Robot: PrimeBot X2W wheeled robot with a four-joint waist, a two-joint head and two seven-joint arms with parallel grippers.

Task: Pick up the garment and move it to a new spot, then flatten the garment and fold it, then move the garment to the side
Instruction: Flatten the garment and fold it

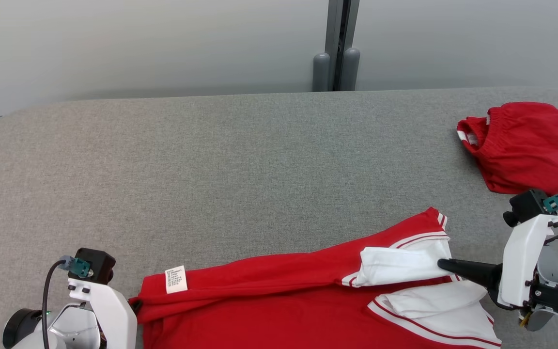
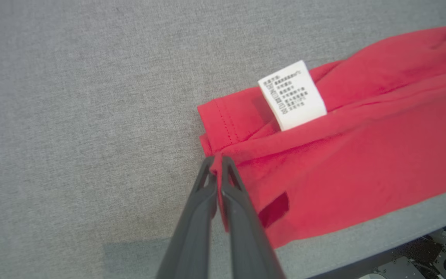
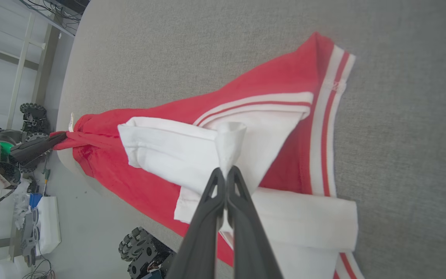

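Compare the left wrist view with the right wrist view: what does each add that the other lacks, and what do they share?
Left wrist view: the care label with its printed face, and the left gripper pinching the red hem corner up close. Right wrist view: the right gripper shut on the white sleeve, the striped trim, and wheeled gear. Shared: the red shirt on the grey table.

A grey cloth-covered table (image 1: 259,145) with rounded far corners spans the scene under soft, even light. Behind its far edge stands a pale, plain wall (image 1: 138,43), split right of centre by a dark upright post (image 1: 339,43). Past the table's near edge lie a pale floor (image 3: 91,224) and a white frame (image 3: 18,69).
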